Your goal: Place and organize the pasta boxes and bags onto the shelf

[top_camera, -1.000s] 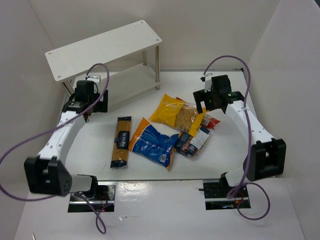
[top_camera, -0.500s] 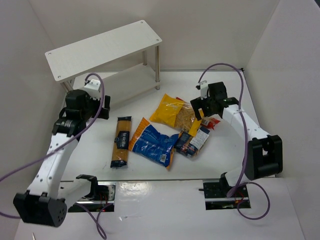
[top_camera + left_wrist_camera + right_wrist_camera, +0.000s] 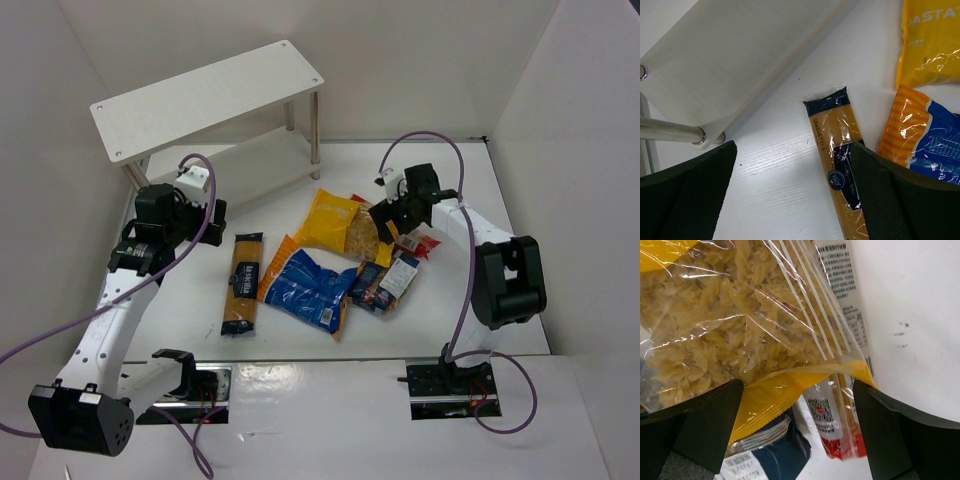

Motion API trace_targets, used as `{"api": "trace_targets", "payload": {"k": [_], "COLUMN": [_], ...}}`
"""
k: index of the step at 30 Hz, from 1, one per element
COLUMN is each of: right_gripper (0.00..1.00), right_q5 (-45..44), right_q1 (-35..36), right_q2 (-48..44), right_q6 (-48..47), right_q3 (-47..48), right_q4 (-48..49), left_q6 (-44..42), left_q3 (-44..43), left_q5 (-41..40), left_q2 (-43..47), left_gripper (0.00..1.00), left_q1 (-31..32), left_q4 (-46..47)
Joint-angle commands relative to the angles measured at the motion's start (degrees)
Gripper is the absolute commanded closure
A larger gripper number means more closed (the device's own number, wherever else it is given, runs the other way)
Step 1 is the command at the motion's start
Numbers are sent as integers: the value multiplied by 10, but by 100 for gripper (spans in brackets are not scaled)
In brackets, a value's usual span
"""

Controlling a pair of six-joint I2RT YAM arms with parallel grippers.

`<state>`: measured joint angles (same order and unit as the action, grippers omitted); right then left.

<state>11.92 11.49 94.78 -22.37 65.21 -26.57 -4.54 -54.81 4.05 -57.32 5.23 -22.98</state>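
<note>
The yellow-and-clear bag of short pasta (image 3: 345, 225) lies mid-table and fills the right wrist view (image 3: 730, 325). My right gripper (image 3: 392, 218) is open, its jaws straddling the bag's yellow end seam over the slim red-clear packet (image 3: 840, 425) and the dark blue box (image 3: 392, 280). The blue crinkly bag (image 3: 310, 285) lies left of the box. The long spaghetti packet (image 3: 242, 282) lies further left. My left gripper (image 3: 198, 215) is open and empty, hovering between the packet (image 3: 837, 150) and the white shelf (image 3: 205, 95).
The shelf's lower board (image 3: 735, 60) and a silver leg (image 3: 670, 131) sit close to my left gripper. White enclosure walls stand on both sides and at the back. Purple cables loop off both arms.
My right gripper has moved left and down onto the end of the yellow bag. My left arm swung back and its gripper shifted slightly toward the spaghetti packet.
</note>
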Motion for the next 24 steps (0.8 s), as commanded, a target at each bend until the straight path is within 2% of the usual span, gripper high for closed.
{"api": "trace_targets", "payload": {"k": [1,8,11,13,14,17,24], "right_gripper": [0,0,0,0,0,0,0], "right_q5": [35,16,27,63,120,208,294], "right_q1": [5,5,-9,-30,-64,-118,-164], "right_q2": [19,-58,-64,-64,-57,-15,85], "right_q6": [-21,-21,-21,0,5,13,7], "right_q3": [20,13,13,13,13,33,59], "right_q4": [35,85,91,91,86,58,27], "left_q6": [-8,-14,-19,-19,-19,-24,-30], "left_q3": [-3,-3,-3,-3,-3,-3,2], "left_q5": [12,24,30,36,36,41,64], "left_q2": [7,2,-3,-3,-3,-3,-3], "left_gripper": [0,0,0,0,0,0,0], "left_q1": [0,0,0,0,0,0,0], "left_q4": [19,19,19,19,19,19,14]}}
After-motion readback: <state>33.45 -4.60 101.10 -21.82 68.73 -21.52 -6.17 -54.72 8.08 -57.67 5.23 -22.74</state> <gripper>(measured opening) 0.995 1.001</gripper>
